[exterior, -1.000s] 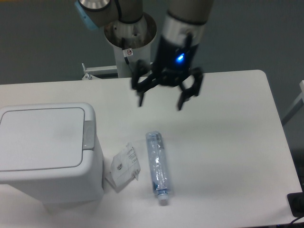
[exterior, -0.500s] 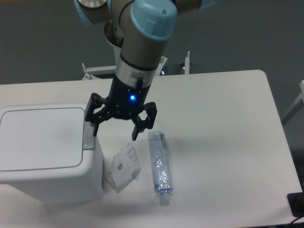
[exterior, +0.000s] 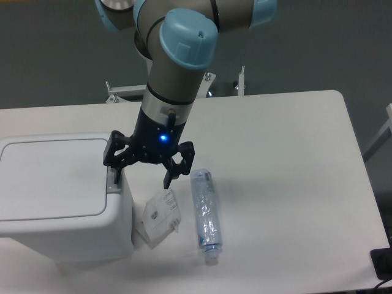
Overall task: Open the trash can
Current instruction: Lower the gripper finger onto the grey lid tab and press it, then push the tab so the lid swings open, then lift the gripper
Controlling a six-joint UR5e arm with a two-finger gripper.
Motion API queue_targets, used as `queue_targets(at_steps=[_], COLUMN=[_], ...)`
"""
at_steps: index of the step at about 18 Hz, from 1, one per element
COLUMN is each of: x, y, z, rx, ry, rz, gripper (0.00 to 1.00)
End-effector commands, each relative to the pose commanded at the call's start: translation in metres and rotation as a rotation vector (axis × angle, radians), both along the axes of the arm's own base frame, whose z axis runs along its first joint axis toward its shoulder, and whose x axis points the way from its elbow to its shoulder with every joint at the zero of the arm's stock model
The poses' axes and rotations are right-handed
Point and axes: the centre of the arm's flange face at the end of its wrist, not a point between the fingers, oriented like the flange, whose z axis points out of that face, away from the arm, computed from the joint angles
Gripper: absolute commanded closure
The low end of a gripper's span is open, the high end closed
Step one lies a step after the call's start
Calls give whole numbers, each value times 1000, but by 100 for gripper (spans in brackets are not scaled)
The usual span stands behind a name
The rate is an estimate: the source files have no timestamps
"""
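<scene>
White table [exterior: 294,159], grey floor [exterior: 55,55]

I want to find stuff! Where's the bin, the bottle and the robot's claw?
bin [exterior: 52,184], fixed camera, middle of the lid.
bottle [exterior: 204,211], fixed camera, middle of its clear body.
end effector [exterior: 142,176], fixed camera, midway between the fingertips.

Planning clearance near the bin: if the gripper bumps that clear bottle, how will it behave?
The bottle lies on its side on the table, so it would probably roll sideways. It looks like empty, thin plastic: likely light, easily shoved, and probably dents if squeezed.

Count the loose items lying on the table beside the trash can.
2: a clear plastic bottle lying near the table's middle, and a small white packet between it and the trash can. Anything behind the bin would be hidden.
</scene>
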Motion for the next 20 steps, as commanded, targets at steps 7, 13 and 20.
queue_targets(at_steps=[7,13,20], x=[1,1,0], y=[0,0,1], z=[-6,-5,-5], rx=[-4,-2,1], ry=[-1,1,11], rz=[-3,-3,-1], gripper=[0,0,0])
